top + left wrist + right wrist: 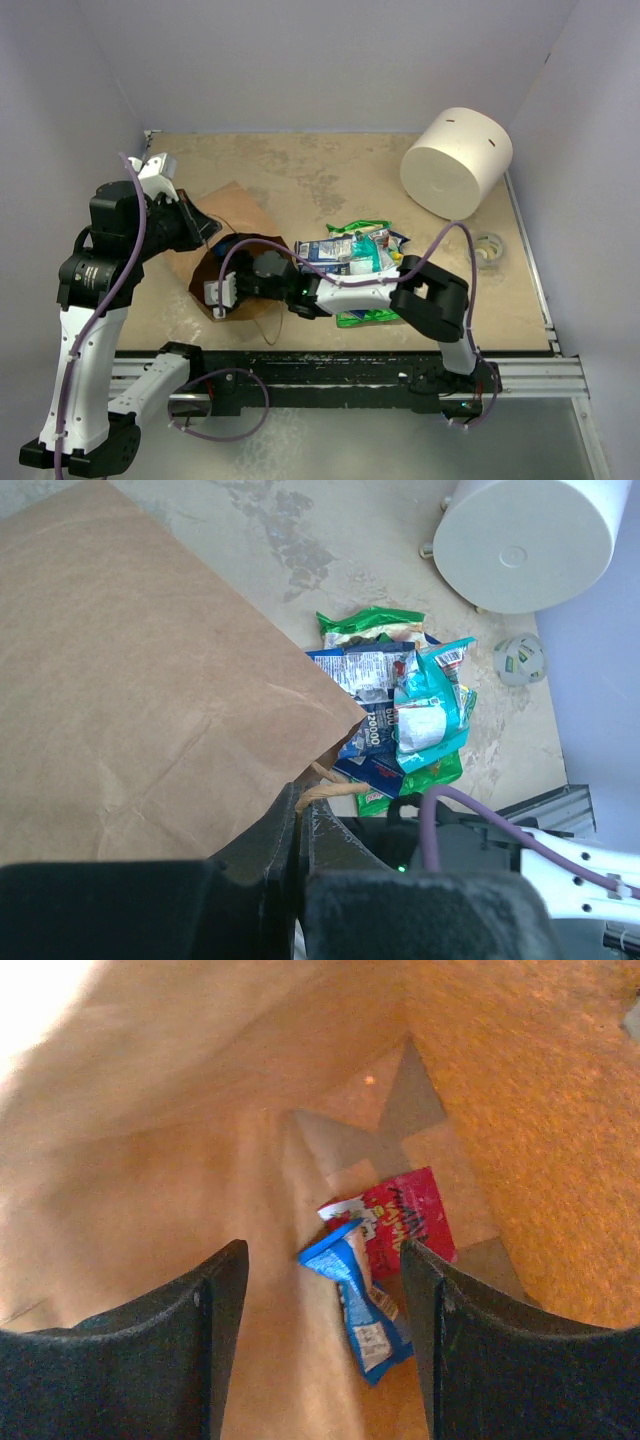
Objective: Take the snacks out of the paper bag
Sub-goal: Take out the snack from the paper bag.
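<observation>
1. paper bag (235,210) lies on its side on the worktop (320,170), left of centre, mouth held open.
2. left hand (298,815): fingers pressed together, pinching the bag's tan handle.
3. right hand (322,1250) is inside the bag, fingers spread, gripping nothing.
4. in the bag i see a red packet (410,1215) and a blue packet (360,1305), overlapping, on the bag floor beyond the right fingertips.
5. pile of snacks (360,250) lies on the worktop just outside the mouth; white cylinder (455,160) is well apart, far right.
</observation>
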Controlling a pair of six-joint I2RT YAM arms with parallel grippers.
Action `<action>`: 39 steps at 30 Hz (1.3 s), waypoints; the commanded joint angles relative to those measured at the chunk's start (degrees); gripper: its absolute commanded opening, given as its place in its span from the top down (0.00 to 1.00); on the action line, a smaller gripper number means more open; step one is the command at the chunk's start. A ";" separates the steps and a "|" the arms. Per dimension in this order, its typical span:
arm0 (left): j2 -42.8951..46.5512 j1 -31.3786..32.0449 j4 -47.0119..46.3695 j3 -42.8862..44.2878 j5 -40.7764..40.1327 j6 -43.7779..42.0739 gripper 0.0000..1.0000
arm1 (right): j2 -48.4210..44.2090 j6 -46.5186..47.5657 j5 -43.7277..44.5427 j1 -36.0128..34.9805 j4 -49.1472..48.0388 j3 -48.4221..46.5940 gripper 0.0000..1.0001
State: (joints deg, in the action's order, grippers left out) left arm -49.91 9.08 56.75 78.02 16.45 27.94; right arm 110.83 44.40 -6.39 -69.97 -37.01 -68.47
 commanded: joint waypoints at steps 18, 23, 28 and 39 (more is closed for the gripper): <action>-1.13 0.06 -1.27 4.24 6.54 -4.71 1.00 | 13.32 8.22 8.38 4.97 0.23 -11.74 0.33; -1.17 0.06 -1.95 4.07 9.02 -5.40 1.00 | 16.49 9.74 9.18 5.87 2.83 -16.18 0.31; -1.67 0.06 -2.43 4.08 12.19 -6.31 1.00 | 20.24 10.94 9.55 6.09 7.36 -22.09 0.30; -4.18 0.06 -3.44 3.73 13.52 -6.49 1.00 | 21.04 17.88 1.09 5.57 9.02 -22.26 0.25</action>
State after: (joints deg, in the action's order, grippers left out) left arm -53.06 9.08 56.64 79.99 28.86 22.35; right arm 133.84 57.63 0.36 -63.81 -26.46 -91.26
